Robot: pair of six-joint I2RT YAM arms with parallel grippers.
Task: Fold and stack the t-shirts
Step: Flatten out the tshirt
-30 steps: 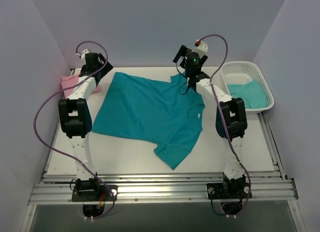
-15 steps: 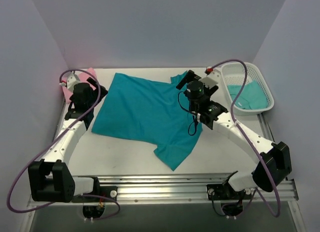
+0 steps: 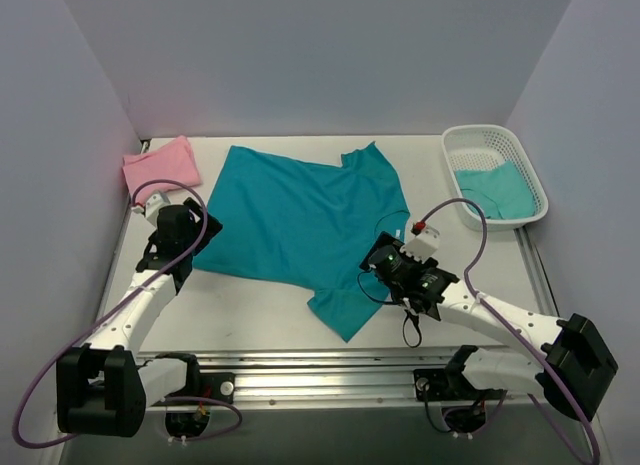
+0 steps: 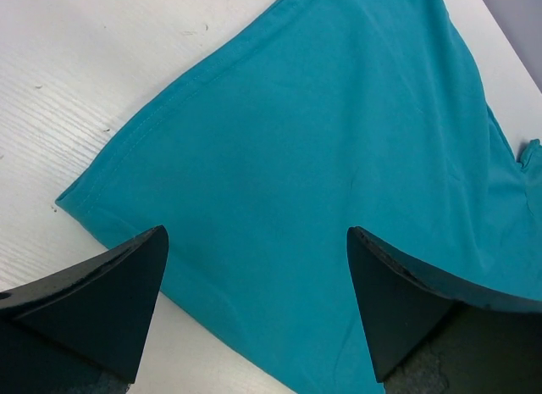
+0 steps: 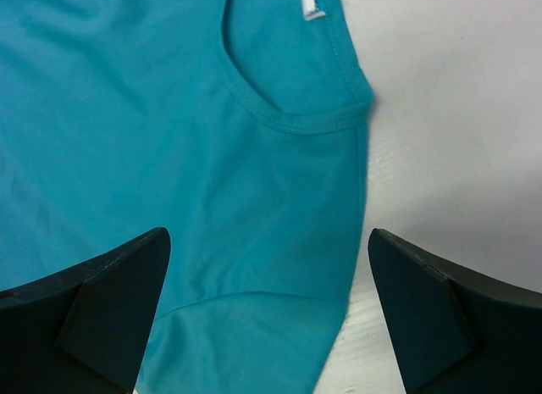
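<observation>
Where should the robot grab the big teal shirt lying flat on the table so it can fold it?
Probably the hem corner of the flat teal cloth t-shirt, coming down from the left side with the open left gripper. The cloth lies flat on the white table, so only an edge lets a finger slip under.

left hand (image 4: 256, 235), right hand (image 5: 268, 235) spread wide

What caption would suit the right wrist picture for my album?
Open right pincer poised over the neckline of a spread teal t-shirt on a white table.
</observation>
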